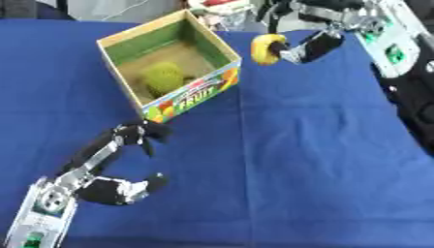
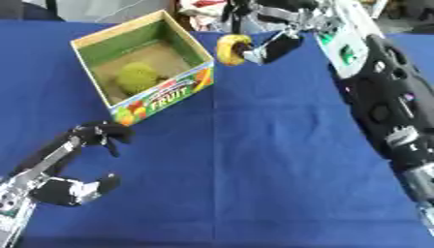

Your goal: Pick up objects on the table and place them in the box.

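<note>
**Inspector:** Report the right hand.

**Assistant:** It enters from the upper right and is held above the counter, just beside the box's right corner. Its fingers are curled and clamped on a yellow rounded object, which sits at the fingertips, clear of the blue cloth.

**Inspector:** Position of that object relative to the box?

**Assistant:** Just outside it, to the right of the near right corner and near the level of the rim. Whether it touches the cardboard, I cannot tell.

**Inspector:** Contents of the box?

**Assistant:** One green rounded item lies on the brown floor, toward the front left wall. The box is open-topped, green inside, with fruit print on its front face.

**Inspector:** Left hand?

**Assistant:** Lower left, low over the counter in front of the box. Fingers and thumb are spread apart in a wide curve and hold nothing. The fingertips lie near the box's front corner without touching it.

**Inspector:** Obstructions?

**Assistant:** Clutter beyond the counter's far edge, behind the box, too indistinct to identify.
</note>
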Available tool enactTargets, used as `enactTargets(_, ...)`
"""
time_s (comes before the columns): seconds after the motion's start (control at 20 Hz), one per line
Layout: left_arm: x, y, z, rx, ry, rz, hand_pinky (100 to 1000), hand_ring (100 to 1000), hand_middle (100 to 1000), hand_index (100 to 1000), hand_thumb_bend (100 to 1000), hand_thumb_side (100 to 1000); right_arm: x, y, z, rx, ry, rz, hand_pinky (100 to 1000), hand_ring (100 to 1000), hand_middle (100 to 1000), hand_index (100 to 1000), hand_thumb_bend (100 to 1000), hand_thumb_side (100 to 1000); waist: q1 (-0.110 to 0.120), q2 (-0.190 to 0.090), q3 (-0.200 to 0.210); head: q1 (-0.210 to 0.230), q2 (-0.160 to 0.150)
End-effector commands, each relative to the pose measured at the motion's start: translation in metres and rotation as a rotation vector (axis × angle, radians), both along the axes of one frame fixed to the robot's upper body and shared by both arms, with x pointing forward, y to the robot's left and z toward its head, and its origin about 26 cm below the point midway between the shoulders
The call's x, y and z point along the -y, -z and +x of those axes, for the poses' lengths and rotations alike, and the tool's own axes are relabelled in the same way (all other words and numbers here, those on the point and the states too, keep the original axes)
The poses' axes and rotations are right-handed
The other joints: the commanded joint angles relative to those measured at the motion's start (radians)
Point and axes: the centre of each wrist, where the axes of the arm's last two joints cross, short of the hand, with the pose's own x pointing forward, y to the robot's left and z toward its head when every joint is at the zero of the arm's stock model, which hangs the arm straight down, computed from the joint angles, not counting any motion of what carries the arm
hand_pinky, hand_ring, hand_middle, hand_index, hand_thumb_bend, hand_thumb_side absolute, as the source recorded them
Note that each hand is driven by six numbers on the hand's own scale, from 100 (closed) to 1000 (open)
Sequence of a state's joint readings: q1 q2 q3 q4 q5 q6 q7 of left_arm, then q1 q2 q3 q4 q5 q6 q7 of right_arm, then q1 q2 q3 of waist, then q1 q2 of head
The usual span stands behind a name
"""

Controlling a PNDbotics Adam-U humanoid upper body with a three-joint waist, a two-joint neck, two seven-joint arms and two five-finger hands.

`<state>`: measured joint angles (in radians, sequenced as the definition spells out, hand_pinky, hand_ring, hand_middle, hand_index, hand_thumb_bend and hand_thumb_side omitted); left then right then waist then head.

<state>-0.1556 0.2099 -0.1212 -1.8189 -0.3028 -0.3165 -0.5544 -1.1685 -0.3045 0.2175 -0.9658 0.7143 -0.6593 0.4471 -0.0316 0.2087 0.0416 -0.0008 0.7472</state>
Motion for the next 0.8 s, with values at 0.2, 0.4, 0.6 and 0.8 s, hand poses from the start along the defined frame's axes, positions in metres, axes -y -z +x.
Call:
enactTargets(0.2,0.003,-0.009,0.002,0.029,0.029,0.008,571,752,761,879,438,605,-0.036,-0.007,0.010,0.027,0.029,0.054,955,855,737,422,100,147,0.004,-0.008,0.027,-0.039,-0.015)
enactTargets(0.4,0.006,-0.010,0.002,0.031,0.050,0.010,571,752,761,879,437,605,-0.058,0.003,0.013,0.047,0.078,0.088,949,857,743,488,100,134,0.004,-0.003,0.050,-0.063,-0.022)
enactTargets(0.6,0.008,-0.011,0.003,0.030,0.060,0.011,570,752,761,878,435,606,-0.073,0.020,0.015,0.072,0.161,0.096,949,870,780,777,100,158,0.003,-0.001,0.064,-0.088,-0.032)
enactTargets(0.8,0.009,-0.011,0.003,0.028,0.063,0.010,570,752,761,878,430,604,-0.078,0.037,0.016,0.070,0.226,0.084,946,878,818,973,100,164,0.001,-0.002,0.063,-0.093,-0.038)
